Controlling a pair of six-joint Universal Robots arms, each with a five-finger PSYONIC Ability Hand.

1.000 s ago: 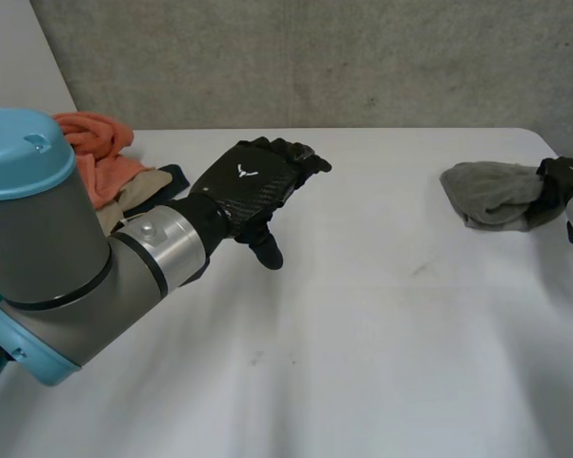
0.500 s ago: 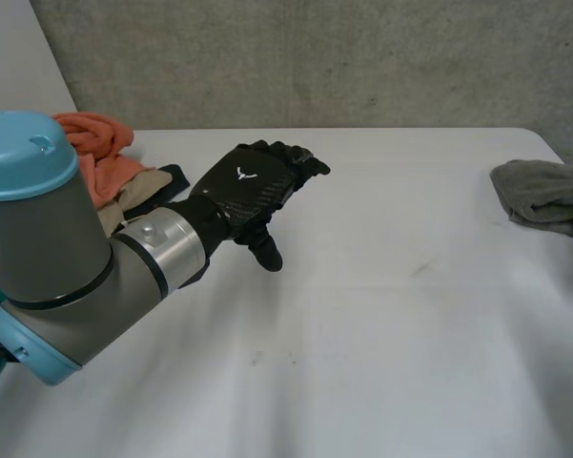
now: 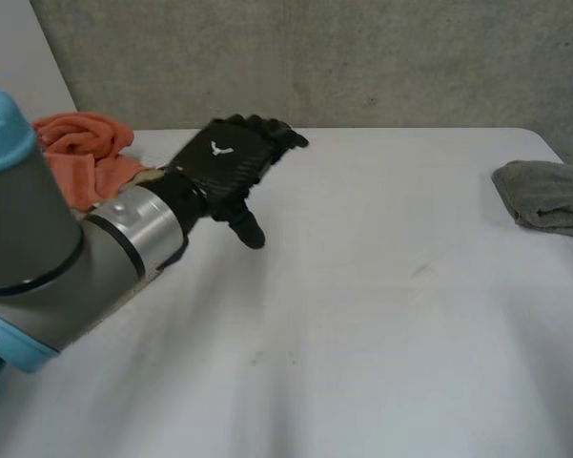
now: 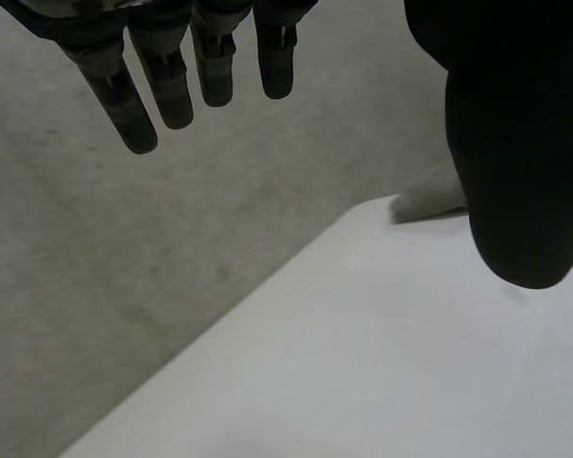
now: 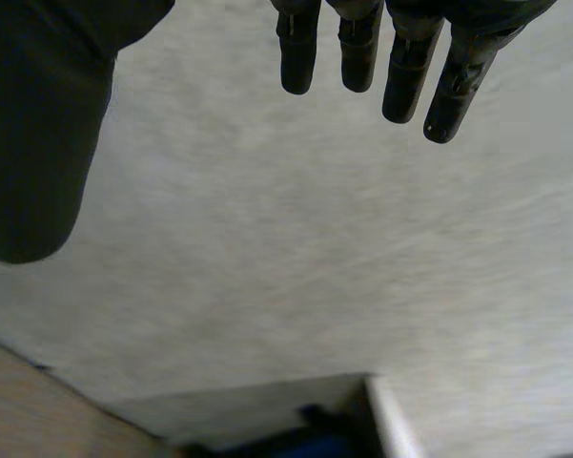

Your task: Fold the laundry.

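Grey cloth [image 3: 545, 196] looks folded at the surface [image 3: 362, 315] right edge. The left hand [image 3: 224, 167], spread and empty, hovers by the orange pile [image 3: 81, 153], which I'd say it grabs next.

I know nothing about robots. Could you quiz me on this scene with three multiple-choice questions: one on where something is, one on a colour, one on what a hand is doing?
1. The grey cloth lies: A. at the table's right edge; B. in the table's middle; C. on the floor.
2. The crumpled cloth at the far left is: A. blue; B. orange; C. white.
3. The left hand is: A. shut on cloth; B. open, holding nothing; C. curled in a fist.
Answers: 1 A, it sits folded by the right edge. 2 B, it is plainly orange. 3 B, its fingers are straight, with nothing in them.
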